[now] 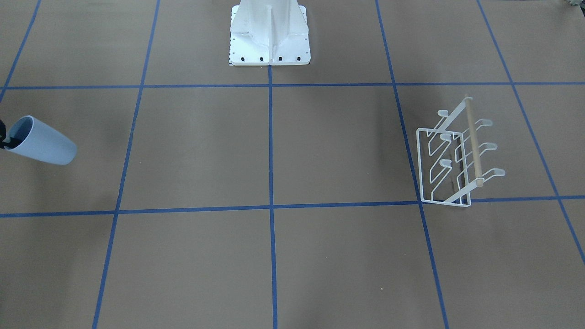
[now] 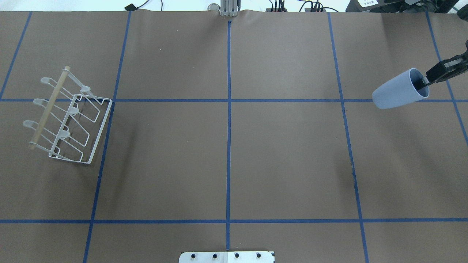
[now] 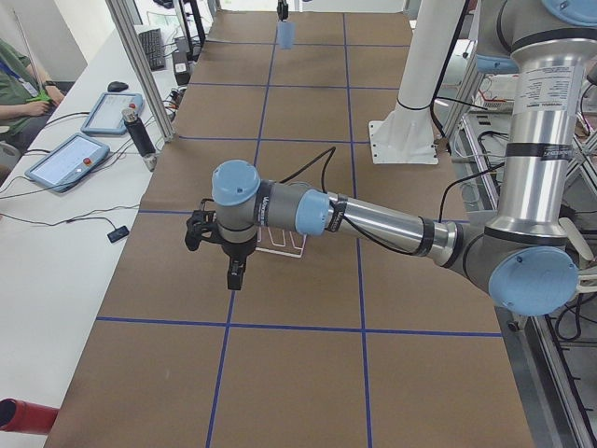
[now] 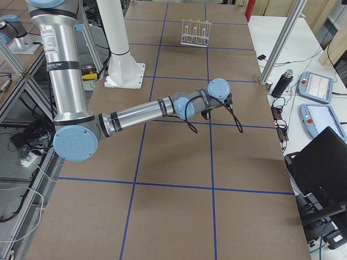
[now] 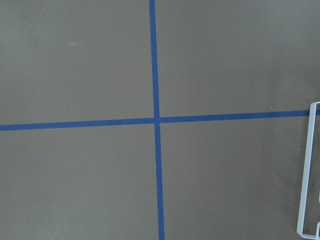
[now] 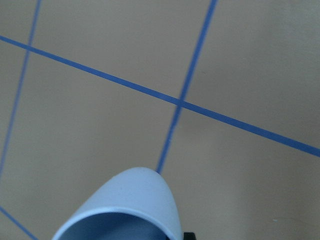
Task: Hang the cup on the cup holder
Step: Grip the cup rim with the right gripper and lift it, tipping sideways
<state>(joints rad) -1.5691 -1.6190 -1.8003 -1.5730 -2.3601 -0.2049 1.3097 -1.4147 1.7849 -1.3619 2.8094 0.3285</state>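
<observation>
The pale blue cup hangs tilted above the table's far right, its mouth toward my right gripper. That gripper is shut on the cup's rim, with one finger inside the mouth. The cup also shows in the front view and the right wrist view. The white wire cup holder with its wooden dowel stands on the table's left side, far from the cup. My left gripper hovers beside the holder, seen only in the left side view, so I cannot tell whether it is open or shut. The holder's base edge shows in the left wrist view.
The white robot pedestal stands at the table's middle on the robot's side. Blue tape lines grid the brown tabletop. An operators' desk with tablets and metal posts runs along the table's far edge.
</observation>
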